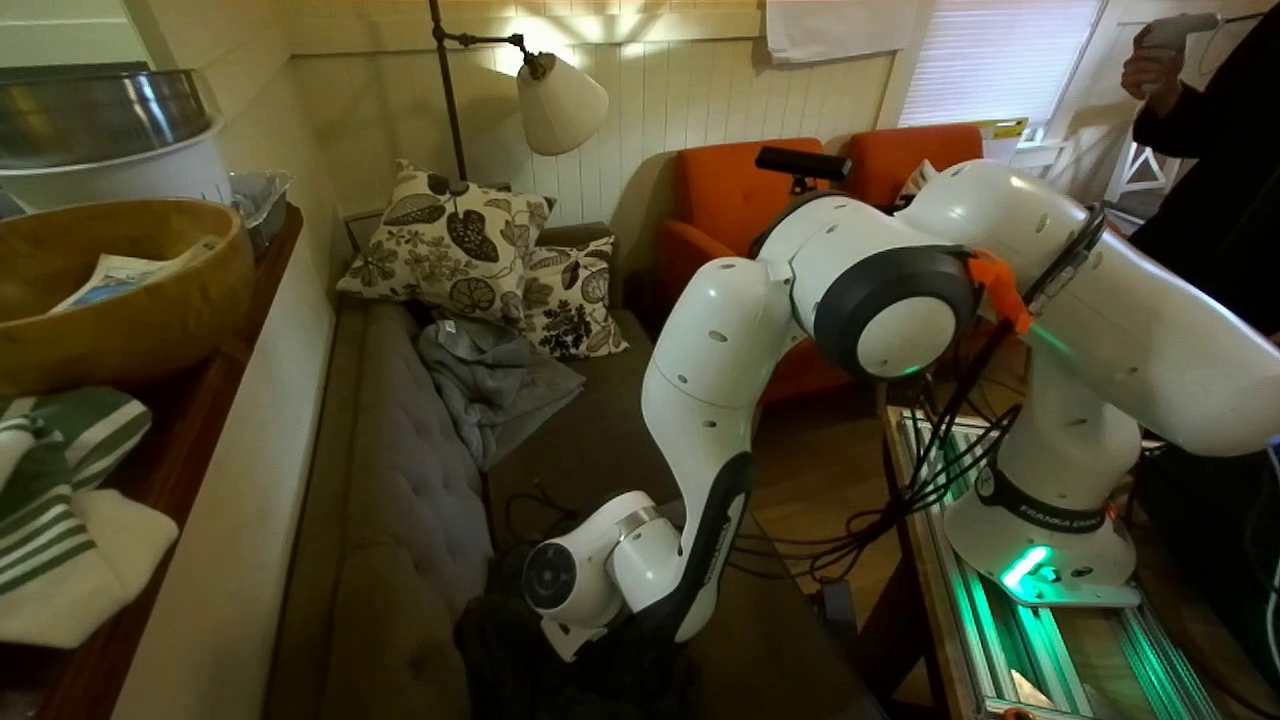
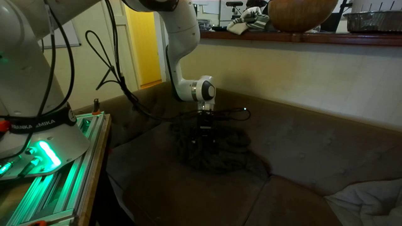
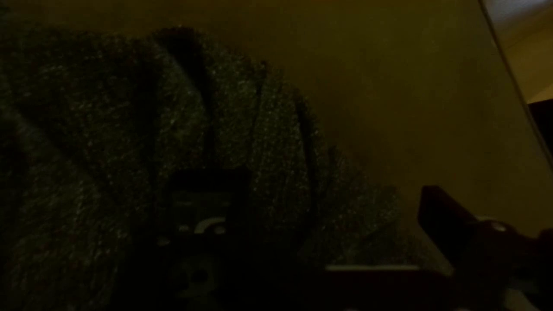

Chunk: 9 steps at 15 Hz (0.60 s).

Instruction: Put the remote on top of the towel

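Note:
A dark, crumpled, towel-like cloth [image 2: 226, 153] lies on the sofa seat in an exterior view. It fills the left and middle of the wrist view [image 3: 173, 121], which is very dark. My gripper [image 2: 203, 142] points down at the cloth; whether it touches it I cannot tell. In the wrist view my gripper [image 3: 322, 185] has its two fingers wide apart. I see nothing held between them, only cloth and sofa beyond. In an exterior view the fingers are lost in shadow under the wrist. I cannot make out a remote in any view.
The sofa back [image 1: 400, 520] runs beside my arm, below a wooden ledge [image 2: 314, 37] with a bowl [image 1: 120, 290] and a green-striped cloth [image 1: 60, 520]. A grey cloth [image 1: 500, 385] and patterned pillows [image 1: 460, 240] lie farther along the sofa. Loose cables [image 2: 141, 108] hang by my arm.

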Tool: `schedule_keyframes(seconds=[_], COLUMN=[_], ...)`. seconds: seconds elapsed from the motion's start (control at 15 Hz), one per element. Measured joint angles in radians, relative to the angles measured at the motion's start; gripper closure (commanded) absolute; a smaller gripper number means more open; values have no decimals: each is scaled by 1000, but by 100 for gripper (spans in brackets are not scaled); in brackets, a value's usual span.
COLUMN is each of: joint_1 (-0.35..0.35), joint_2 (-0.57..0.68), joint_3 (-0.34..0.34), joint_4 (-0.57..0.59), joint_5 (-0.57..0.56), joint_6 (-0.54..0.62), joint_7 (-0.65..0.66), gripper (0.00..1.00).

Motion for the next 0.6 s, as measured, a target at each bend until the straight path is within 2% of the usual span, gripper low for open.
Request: schedule_keyframes(seconds=[0.6], joint_1=[-12], joint_2=[-17], joint_3=[-11], joint_4=[-9], joint_5=[-27], joint_6=[18], joint_7=[15], gripper=[0])
